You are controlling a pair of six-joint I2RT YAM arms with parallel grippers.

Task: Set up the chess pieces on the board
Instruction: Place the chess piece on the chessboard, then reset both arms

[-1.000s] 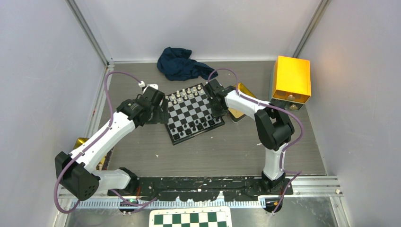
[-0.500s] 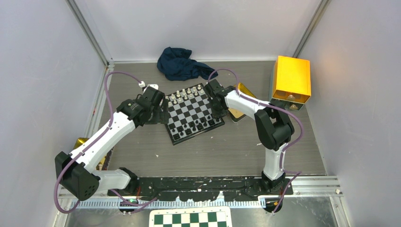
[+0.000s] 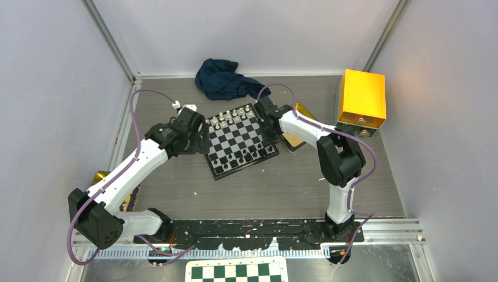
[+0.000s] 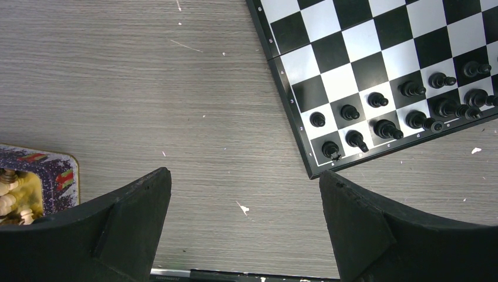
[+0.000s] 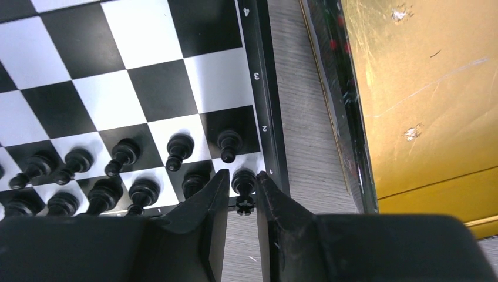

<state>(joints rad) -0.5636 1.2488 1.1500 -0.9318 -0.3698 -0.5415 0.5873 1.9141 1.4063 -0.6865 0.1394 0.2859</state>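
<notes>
**Desk:** What did the board look like?

**Operator:** A small, flat chessboard (image 5: 267, 117) of glossy black and silvery-white checks with a thin black border lay on the matte grey wood-grain table (image 4: 147, 88). Tiny turned black chess pieces (image 5: 176, 147) stood in its two near rows. The silvery-white chess pieces (image 3: 228, 119) lined the far side.

**Desk:** And your grippers?

**Operator:** My right gripper (image 5: 242, 177) hung at the near right corner. Its jaws were narrow, with the blocky black fingers (image 5: 199, 235) either side of a notch-topped black rook (image 5: 243, 183) on the corner square. I could not tell whether they pressed it. A scratched gold metal tin (image 5: 423, 88) lay just beside that edge. My left gripper (image 4: 244, 176) stood wide, nothing between its jaws, over bare table just off the near left corner.
</notes>
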